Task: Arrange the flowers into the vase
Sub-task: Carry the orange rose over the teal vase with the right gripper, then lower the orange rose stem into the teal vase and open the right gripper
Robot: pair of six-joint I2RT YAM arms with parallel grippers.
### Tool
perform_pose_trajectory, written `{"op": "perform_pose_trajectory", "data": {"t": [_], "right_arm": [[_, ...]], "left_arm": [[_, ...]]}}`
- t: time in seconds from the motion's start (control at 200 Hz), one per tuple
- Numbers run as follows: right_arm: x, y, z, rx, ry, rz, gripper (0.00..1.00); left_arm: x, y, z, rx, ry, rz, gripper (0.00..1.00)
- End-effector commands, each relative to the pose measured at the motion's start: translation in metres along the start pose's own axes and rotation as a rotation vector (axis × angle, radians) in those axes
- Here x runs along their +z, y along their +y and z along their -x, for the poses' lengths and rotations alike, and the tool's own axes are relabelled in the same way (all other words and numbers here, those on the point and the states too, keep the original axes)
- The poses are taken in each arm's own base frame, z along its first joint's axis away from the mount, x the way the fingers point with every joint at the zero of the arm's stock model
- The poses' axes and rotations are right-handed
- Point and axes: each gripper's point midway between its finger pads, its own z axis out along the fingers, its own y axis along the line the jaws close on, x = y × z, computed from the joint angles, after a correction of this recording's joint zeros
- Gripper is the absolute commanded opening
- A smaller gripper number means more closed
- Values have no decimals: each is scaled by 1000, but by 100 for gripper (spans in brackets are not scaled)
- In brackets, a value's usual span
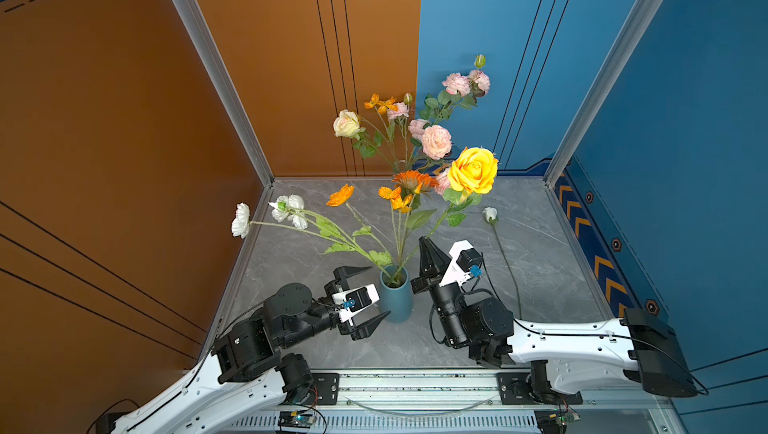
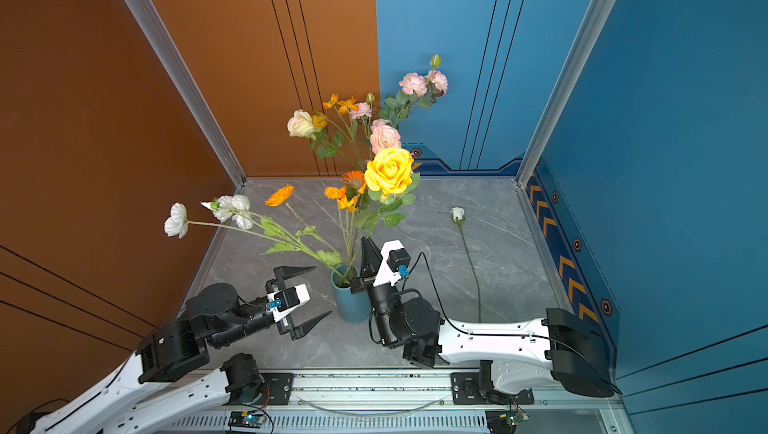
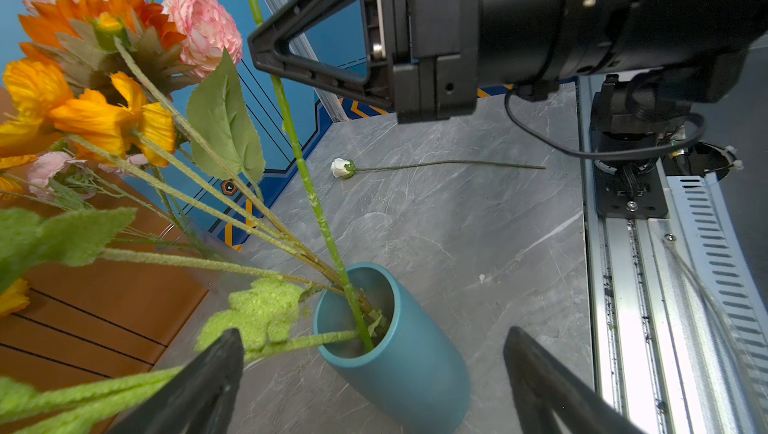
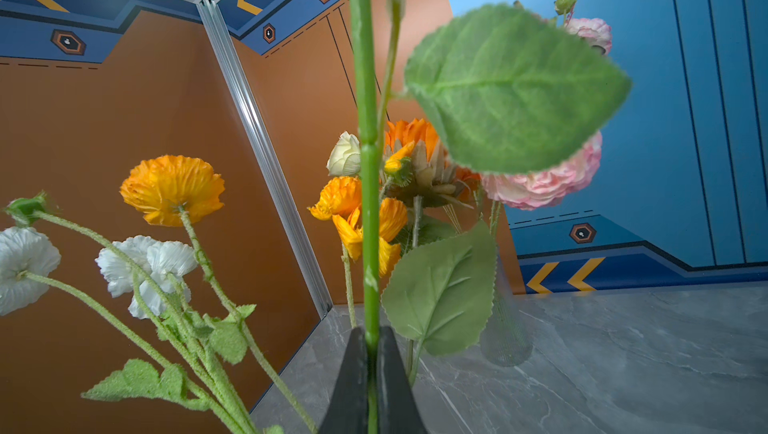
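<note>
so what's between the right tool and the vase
The yellow rose's stem: pinched in the right tool, it runs down into the blue vase, clearest in the left wrist view.

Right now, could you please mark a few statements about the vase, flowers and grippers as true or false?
1. The right gripper is shut on the stem of the yellow rose. True.
2. The left gripper holds a flower. False: it is open and grips nothing, beside the blue vase.
3. A white bud lies on the table. True.
4. The blue vase lies on its side. False: it stands upright with stems in it.
</note>
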Motion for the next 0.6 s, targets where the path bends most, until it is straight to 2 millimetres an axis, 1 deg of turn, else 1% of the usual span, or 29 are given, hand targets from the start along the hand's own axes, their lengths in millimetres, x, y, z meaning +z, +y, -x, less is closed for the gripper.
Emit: {"op": "perform_pose_trajectory", "data": {"t": [0.0, 0.23, 0.32, 0.481, 0.596], "right_arm": [[-7, -9, -2, 38, -18, -60, 0], [-13, -13, -36, 38, 31, -99, 0], [-14, -15, -45, 37, 52, -114, 0], [-9, -18, -59, 19, 113, -119, 0], [-2, -29, -73, 64, 195, -104, 0]], "left_arm": [[2, -2, -5, -19, 6, -12, 98], [2, -3, -4, -22, 2, -20, 98], [2, -4, -3, -22, -2, -22, 98], [1, -4, -3, -23, -4, -22, 98], [1, -4, -2, -24, -6, -24, 98]]}}
